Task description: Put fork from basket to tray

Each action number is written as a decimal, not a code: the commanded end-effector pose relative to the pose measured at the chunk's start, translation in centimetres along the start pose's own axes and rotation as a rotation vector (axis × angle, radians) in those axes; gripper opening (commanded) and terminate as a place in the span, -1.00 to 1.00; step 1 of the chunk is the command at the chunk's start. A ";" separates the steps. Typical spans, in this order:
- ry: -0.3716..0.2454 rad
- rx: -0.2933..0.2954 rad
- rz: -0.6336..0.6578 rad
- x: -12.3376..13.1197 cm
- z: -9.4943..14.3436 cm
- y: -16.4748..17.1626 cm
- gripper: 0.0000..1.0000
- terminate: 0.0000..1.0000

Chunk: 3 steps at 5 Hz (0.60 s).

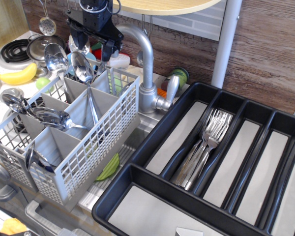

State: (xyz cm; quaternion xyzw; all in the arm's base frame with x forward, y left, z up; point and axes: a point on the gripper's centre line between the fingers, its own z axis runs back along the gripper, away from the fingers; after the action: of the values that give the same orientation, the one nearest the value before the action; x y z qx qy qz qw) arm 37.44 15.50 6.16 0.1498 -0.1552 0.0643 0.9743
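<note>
Silver forks, grey basket, black tray

Can't pick out the fork to move. Grey basket [76,132] on the left, holding round shiny spoons [81,67] in its square boxes. Big black tray [137,182] just beside it on the right, with a bunch of forks [206,145] lying in one long slot. Black gripper [91,44] hanging above the far end of the basket, fingers [108,49] spread apart, holding nothing.

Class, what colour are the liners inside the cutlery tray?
Grey liners, set in the black tray; observation.image shows them.
</note>
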 end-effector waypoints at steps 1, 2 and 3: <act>-0.100 0.010 0.048 1.5 0.2 0.3 1.00 -1.00; -0.153 -0.043 0.057 1.7 -0.7 0.0 1.00 -1.00; -0.166 -0.059 0.070 1.8 -1.5 -0.1 1.00 -1.00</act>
State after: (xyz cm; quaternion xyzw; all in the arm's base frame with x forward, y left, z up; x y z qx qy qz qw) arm 39.12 15.50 3.23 0.1062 -0.2170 0.0918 0.9660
